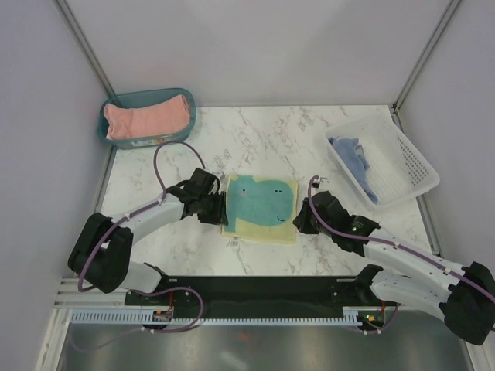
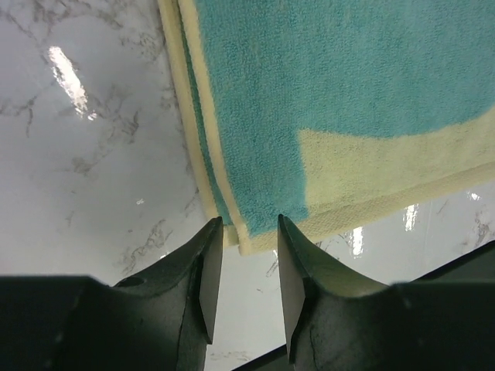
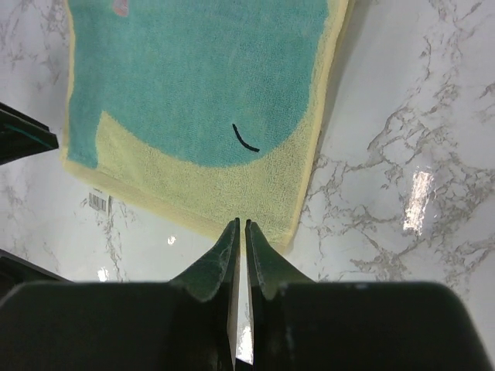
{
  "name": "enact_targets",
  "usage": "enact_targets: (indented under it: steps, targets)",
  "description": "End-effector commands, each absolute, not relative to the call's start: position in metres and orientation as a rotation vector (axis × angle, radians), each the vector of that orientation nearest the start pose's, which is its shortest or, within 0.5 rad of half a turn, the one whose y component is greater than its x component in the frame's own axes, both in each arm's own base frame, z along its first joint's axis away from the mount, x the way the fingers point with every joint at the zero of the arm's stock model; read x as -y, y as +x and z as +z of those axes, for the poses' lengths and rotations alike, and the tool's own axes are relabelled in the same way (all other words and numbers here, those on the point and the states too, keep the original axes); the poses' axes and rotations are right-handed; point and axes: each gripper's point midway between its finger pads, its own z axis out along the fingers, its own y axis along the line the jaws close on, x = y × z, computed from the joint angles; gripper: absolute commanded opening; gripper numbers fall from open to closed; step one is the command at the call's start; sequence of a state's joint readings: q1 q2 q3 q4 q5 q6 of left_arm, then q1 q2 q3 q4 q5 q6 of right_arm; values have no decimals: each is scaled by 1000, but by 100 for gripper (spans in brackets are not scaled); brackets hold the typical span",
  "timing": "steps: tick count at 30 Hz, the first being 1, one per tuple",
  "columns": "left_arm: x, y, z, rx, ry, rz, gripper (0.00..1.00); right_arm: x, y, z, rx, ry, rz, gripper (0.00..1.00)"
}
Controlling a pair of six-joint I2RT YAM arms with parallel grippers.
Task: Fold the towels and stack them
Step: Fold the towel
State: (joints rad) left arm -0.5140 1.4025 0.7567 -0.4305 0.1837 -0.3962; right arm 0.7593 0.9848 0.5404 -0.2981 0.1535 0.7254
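The pale yellow towel with the teal whale print (image 1: 261, 207) lies folded flat in the middle of the table. My left gripper (image 1: 219, 207) is at its left edge; in the left wrist view (image 2: 250, 224) the jaws stand open and empty, with the towel's layered corner (image 2: 348, 100) just beyond the tips. My right gripper (image 1: 298, 220) is at the towel's right near corner; in the right wrist view (image 3: 242, 224) its jaws are shut with nothing between them, the tips over the towel's (image 3: 201, 100) near edge. The salmon-pink towel (image 1: 147, 117) and the light blue towel (image 1: 357, 158) lie in containers.
The teal bin (image 1: 186, 99) with the pink towel stands at the back left. The white perforated basket (image 1: 410, 166) with the blue towel stands at the right. A small white label (image 3: 97, 202) sticks out from the whale towel's near edge.
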Motion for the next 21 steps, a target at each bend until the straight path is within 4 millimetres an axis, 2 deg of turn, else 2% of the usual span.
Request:
enact_targets:
  steps: [1, 9, 12, 16, 17, 21]
  targets:
    - [204, 239, 45, -2662, 163, -612, 41, -194, 205, 98, -2350, 42, 585, 13]
    - [203, 233, 26, -2711, 161, -578, 31, -190, 202, 93, -2352, 44, 574, 13]
    - [198, 228, 21, -2729, 160, -538, 32, -190, 203, 94, -2350, 47, 571, 13]
    - [201, 229, 35, -2679, 177, -541, 33, -189, 203, 95, -2344, 45, 572, 13]
    - [202, 233, 45, -2648, 173, -542, 33, -189, 203, 95, -2343, 46, 569, 13]
    - [197, 238, 55, -2619, 150, -505, 36, -189, 203, 92, -2348, 45, 568, 13]
